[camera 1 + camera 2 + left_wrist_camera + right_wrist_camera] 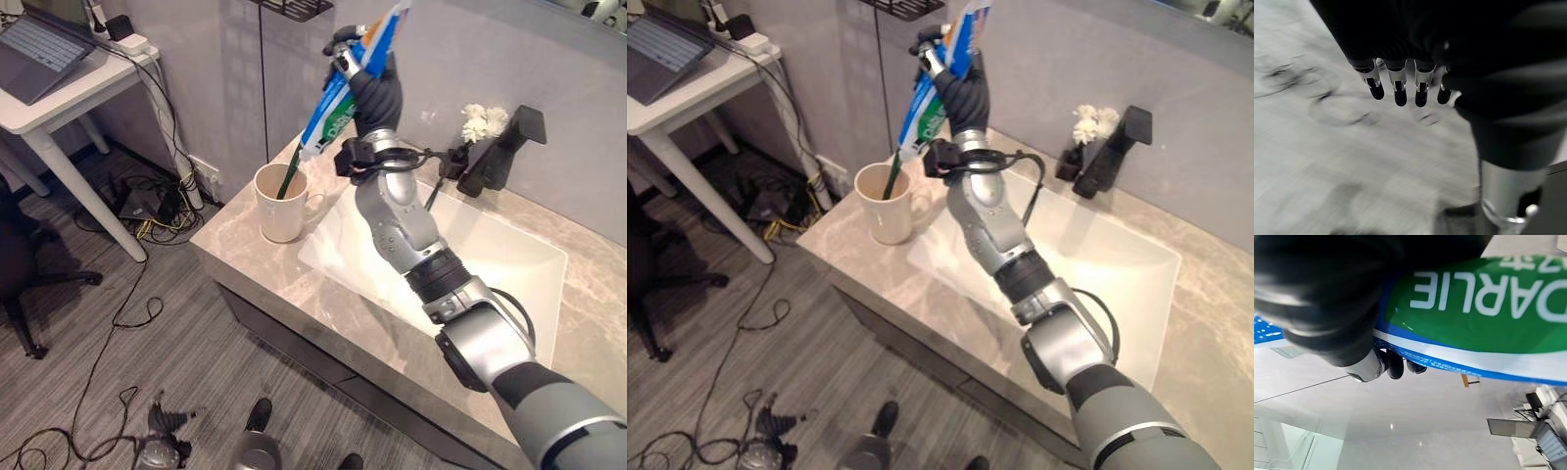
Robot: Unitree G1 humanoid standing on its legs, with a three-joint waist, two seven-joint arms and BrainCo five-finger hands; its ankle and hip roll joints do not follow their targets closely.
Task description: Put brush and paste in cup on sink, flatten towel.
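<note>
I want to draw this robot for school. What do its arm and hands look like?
The right arm is shiny silver-grey with rounded segments, a black ribbed band and a black cable looping near the wrist. The right hand wears a dark ribbed cover. The left hand has silver fingers with dark tips.

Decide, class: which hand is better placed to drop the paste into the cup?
The right hand. Its fingers are already curled round the paste, held tilted with its lower end at the rim of the cup. The left hand hangs over the floor, holding nothing.
</note>
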